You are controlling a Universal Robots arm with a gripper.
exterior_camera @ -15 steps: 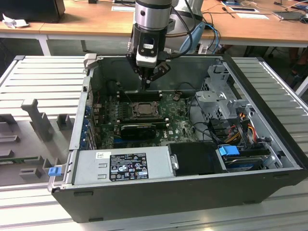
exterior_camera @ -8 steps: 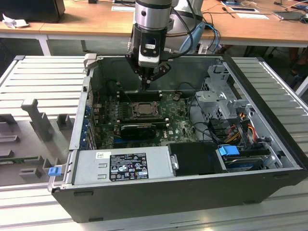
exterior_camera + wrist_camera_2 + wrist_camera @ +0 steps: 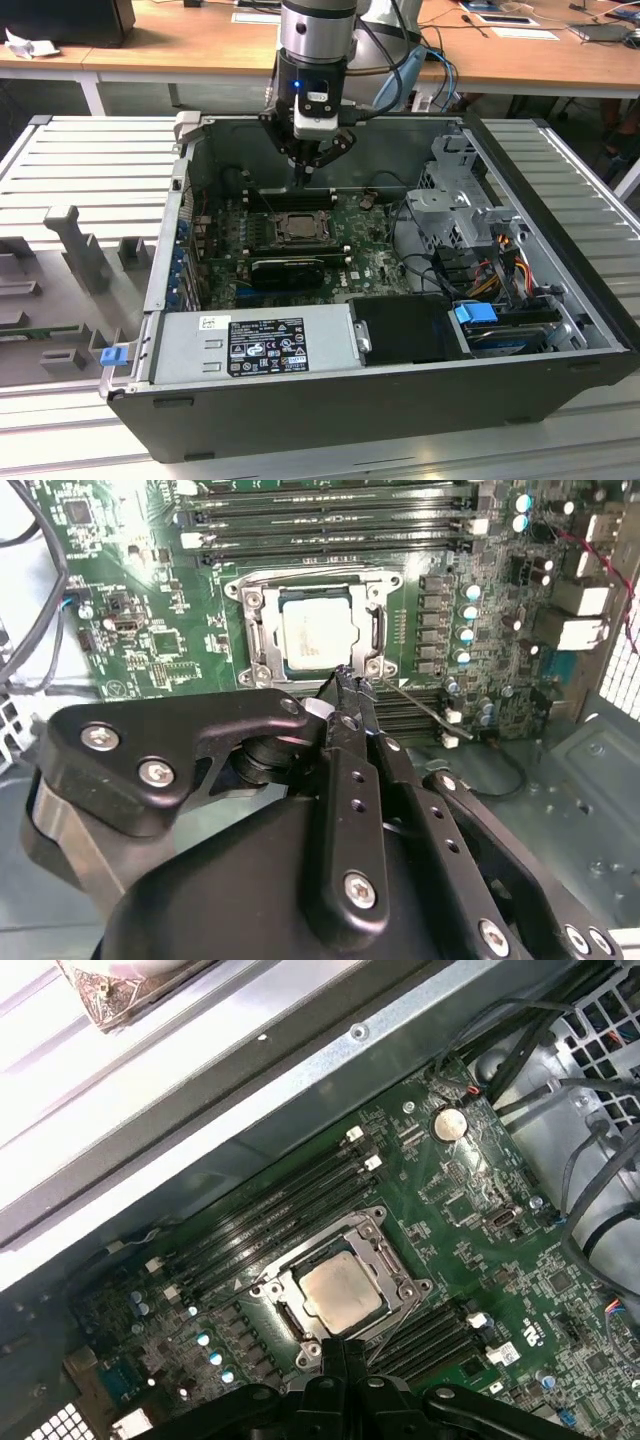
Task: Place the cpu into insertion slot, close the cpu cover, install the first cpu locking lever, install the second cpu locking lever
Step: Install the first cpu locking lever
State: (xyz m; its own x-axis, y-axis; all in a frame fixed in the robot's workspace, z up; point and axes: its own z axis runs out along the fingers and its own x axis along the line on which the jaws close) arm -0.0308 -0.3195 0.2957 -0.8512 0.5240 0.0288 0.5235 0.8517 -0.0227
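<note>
Inside the case [image 3: 330,400]: chip [image 3: 315,630] sits flat in its socket [image 3: 292,1317] on the green board [image 3: 150,630]
Cover [image 3: 310,582]: down over the chip — window framing it (looks flat)
Gripper [image 3: 348,683]: fingers pinched together, tips up in the air above the board, clear of the socket and a thin wire lever [image 3: 425,708] — touching nothing

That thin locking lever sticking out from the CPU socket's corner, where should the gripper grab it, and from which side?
Take the locking lever near its free end, from above, with the gripper crosswise to the rod. It is a thin wire slanting out from the corner of the cpu cover over the memory slots, so that end likely gives most room and leverage.
</note>
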